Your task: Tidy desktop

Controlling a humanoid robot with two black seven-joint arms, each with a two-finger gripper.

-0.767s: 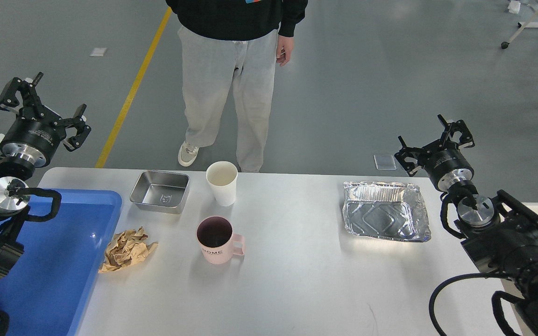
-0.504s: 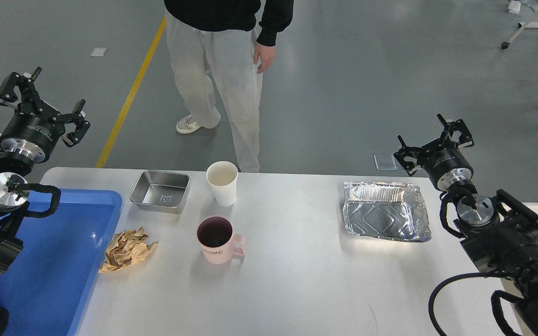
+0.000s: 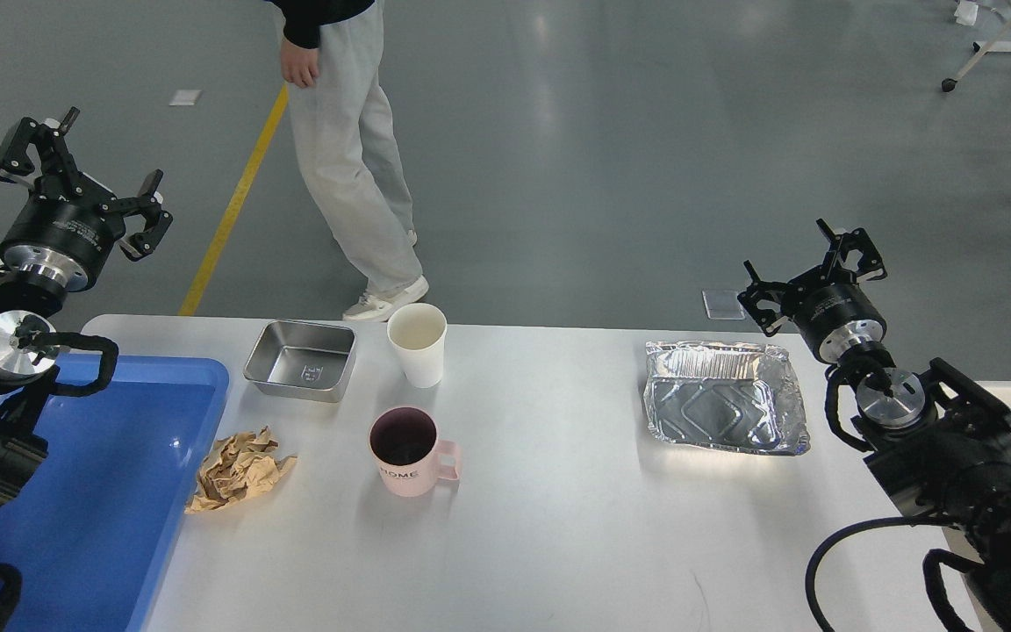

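Bright, sharp view; glare on foil tray [image 3: 725,397].

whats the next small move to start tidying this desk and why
Probably lower the left gripper toward the crumpled brown paper. Both grippers are open, empty and raised beyond the desktop's far edge, so nothing is started. The paper lies nearest the left arm, its edge just over the rim of the blue tray, while the right gripper is closer to the foil pan.
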